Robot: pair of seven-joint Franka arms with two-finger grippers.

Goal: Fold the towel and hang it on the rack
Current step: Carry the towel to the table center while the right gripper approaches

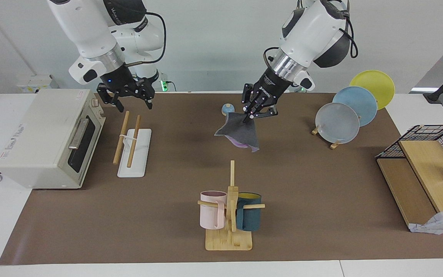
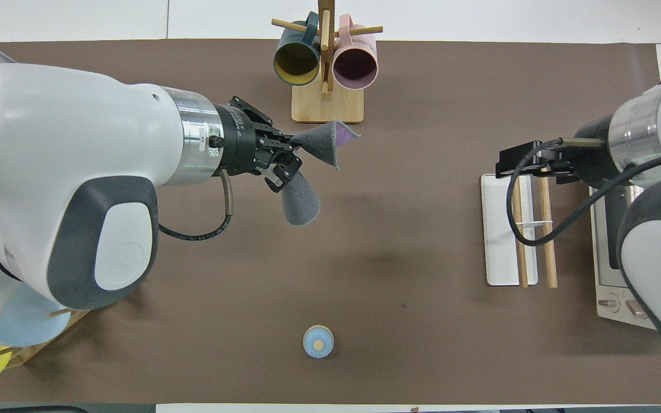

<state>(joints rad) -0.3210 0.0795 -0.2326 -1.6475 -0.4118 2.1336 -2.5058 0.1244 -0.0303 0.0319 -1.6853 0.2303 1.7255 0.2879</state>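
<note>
The towel, dark grey with a purple edge showing, hangs in a loose bunch from my left gripper, which is shut on its upper corner. In the overhead view the towel droops from the left gripper over the mat's middle, beside the mug tree. The rack, two wooden dowels on a white base, lies beside the oven. My right gripper hangs open in the air over the rack, holding nothing. From overhead, the right gripper covers the dowels' ends.
A toaster oven stands at the right arm's end. A mug tree with two mugs is farthest from the robots. A small blue bell sits nearer the robots. Plate stand and wire-and-wood shelf fill the left arm's end.
</note>
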